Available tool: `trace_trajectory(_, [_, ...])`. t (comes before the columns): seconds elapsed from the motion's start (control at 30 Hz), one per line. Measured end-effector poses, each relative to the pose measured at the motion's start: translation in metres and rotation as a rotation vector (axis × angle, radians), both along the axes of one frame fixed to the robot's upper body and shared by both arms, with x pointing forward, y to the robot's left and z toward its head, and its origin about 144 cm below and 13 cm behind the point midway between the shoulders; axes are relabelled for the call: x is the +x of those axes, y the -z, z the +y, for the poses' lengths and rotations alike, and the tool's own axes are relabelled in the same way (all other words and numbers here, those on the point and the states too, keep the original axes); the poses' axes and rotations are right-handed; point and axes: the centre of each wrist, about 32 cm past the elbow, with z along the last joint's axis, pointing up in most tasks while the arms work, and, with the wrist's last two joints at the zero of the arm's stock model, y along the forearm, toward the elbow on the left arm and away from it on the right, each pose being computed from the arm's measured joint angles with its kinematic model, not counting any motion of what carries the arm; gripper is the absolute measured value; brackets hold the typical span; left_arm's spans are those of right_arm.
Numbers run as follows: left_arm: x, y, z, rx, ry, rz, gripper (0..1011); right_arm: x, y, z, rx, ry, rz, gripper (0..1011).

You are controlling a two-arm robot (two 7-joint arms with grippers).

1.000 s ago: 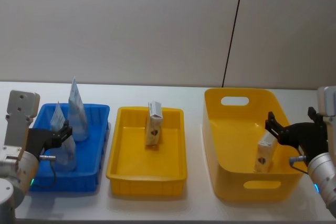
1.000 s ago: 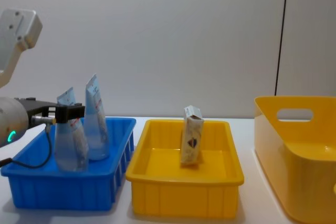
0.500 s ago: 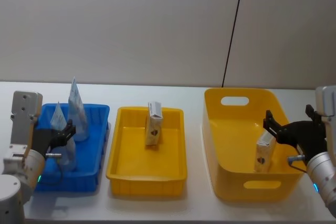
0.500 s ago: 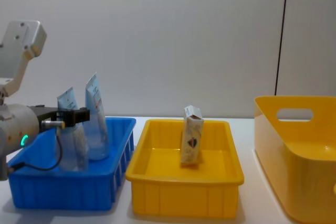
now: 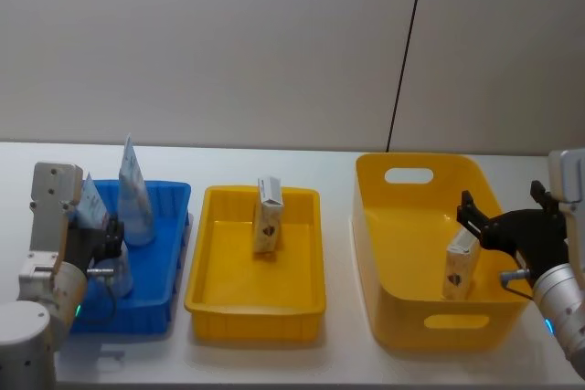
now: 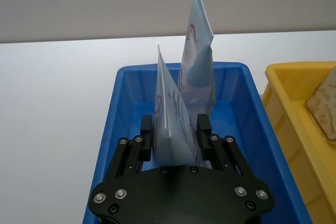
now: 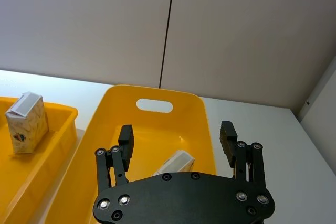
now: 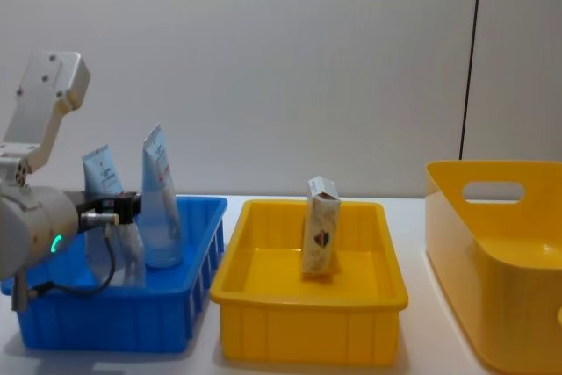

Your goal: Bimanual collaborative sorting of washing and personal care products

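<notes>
Pinching the near tube (image 6: 169,109), the left gripper (image 6: 175,127) risks dragging over the taller tube (image 6: 197,61) close at one o'clock; the right gripper (image 7: 177,129) hovers spread near a carton (image 7: 176,160).

The middle of the front tube (image 6: 169,108) is covered by the left gripper (image 6: 175,125) clamped on it. The deep yellow bin (image 8: 492,252) is cut off at the chest view's right edge.

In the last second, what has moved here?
The left gripper, shut on the nearer translucent soft tube in the blue plastic bin, swung round, tipping its top leftward. The taller tube, the two beige cardboard cartons and the open right gripper stayed put.
</notes>
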Motion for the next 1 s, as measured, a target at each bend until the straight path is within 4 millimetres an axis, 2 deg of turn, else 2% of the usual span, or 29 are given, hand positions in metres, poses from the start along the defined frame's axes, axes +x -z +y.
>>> trace_trajectory(0.2, [0.001, 0.002, -0.002, 0.004, -0.012, 0.012, 404, 0.000, 0.000, 0.000, -0.001, -0.001, -0.001, 1002])
trace_trajectory(0.67, [-0.001, 0.003, -0.006, 0.012, -0.003, -0.010, 318, 0.000, 0.000, 0.000, -0.001, -0.002, -0.002, 1002])
trace_trajectory(1.0, [-0.007, -0.009, -0.009, -0.002, 0.049, -0.116, 264, 0.000, 0.000, 0.000, -0.001, -0.002, -0.002, 1002])
